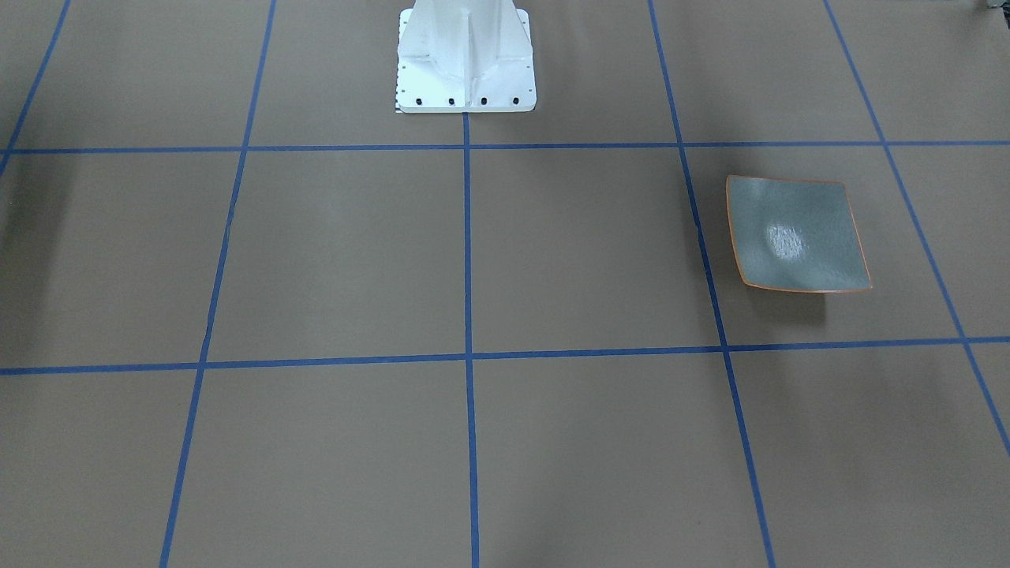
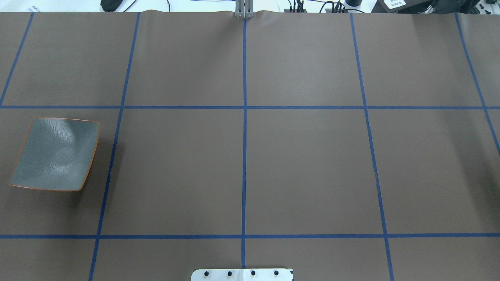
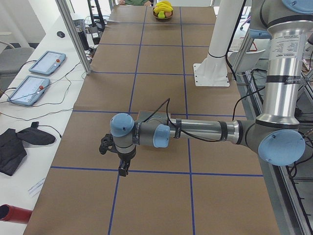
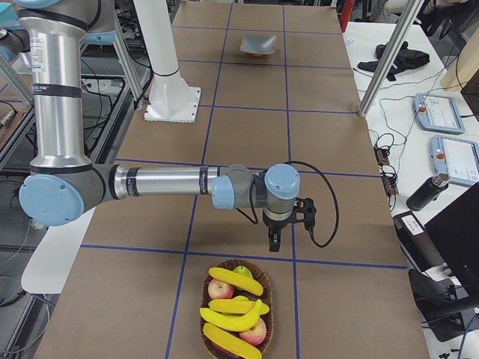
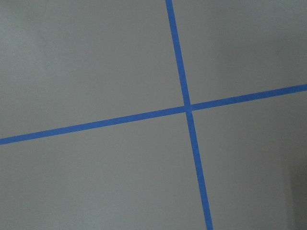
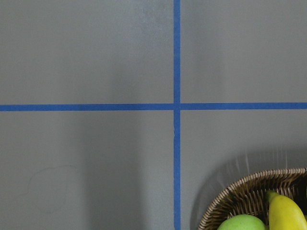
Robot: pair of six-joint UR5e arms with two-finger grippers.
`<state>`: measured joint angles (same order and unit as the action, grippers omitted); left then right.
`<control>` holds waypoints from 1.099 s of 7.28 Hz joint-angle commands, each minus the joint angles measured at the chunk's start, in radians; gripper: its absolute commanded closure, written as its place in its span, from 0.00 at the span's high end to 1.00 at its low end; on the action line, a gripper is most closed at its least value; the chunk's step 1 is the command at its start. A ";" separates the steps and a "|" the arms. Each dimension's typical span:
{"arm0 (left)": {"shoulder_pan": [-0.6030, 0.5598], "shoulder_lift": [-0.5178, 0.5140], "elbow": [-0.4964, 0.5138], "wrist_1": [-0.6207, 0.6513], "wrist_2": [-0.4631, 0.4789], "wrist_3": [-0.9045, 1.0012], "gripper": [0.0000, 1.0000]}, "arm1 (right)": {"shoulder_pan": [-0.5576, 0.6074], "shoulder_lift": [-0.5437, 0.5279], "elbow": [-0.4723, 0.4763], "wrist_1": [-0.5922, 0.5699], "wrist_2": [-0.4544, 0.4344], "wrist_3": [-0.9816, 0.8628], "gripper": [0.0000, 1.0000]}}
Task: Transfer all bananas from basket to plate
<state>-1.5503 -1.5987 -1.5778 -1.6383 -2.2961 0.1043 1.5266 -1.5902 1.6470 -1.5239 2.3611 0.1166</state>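
Four bananas lie in the basket at the right end of the tabletop, the plate near its left edge. The jaws of the right gripper and left gripper are spread. Best to grasp the topmost banana mid-length.

The table is covered with a matt brown sheet that looks like paper, faintly creased and ruled with smooth blue tape. The plate is glazed and glossy, and its speckled surface catches a bright glare. The basket is rough woven wicker. The bananas in it have smooth skin with a dull sheen. The left arm has satin bare-metal tubes and smooth blue plastic joint caps. The pedestal looks like white-painted metal with a slight gloss.
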 commanded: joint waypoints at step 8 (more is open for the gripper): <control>0.007 -0.021 0.035 -0.003 -0.005 -0.008 1.00 | 0.000 -0.089 -0.010 -0.001 -0.029 0.017 1.00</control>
<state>-1.5432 -1.6215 -1.5438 -1.6410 -2.3004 0.0964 1.5263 -1.6438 1.6514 -1.5245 2.3372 0.1295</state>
